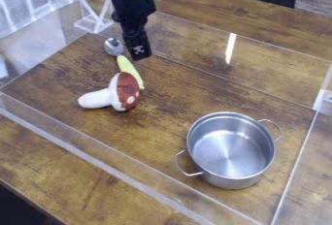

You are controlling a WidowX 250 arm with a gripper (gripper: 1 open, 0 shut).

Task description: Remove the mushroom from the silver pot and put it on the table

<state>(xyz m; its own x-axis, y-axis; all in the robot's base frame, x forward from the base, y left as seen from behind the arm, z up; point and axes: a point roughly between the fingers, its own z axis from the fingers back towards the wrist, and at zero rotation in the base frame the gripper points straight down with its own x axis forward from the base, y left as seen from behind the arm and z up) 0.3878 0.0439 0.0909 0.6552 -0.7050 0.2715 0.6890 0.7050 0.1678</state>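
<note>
While the black arm reaches down from the top of the view, its gripper (136,50) hangs just above the table (195,64), with its dark fingers pointing steeply downward. The fingers blend into one dark shape from this angle, so whether they stand apart or together cannot be told, and nothing is seen between them.

Just beside the gripper, towards the left edge of the view, the round metal bowl of a spoon (120,56) rests on the wood. The spoon's yellow handle runs from the bowl down towards the camera.

Just below the gripper, nearer the camera, the mushroom (115,94) lies on its side on the table. Its reddish-brown cap touches the end of the yellow handle, and its fat white stem points away to the left. The gripper is close to the mushroom but not touching it.

Well apart from the gripper, far down and to the right, the silver pot (234,150) stands upright on the planks. Its bright inside is bare, and its two small loop handles show on its sides. The mushroom is out of the pot and rests on the wood, well clear of the pot's rim.

Clear acrylic strips (78,142) edge the tabletop on the near side.
</note>
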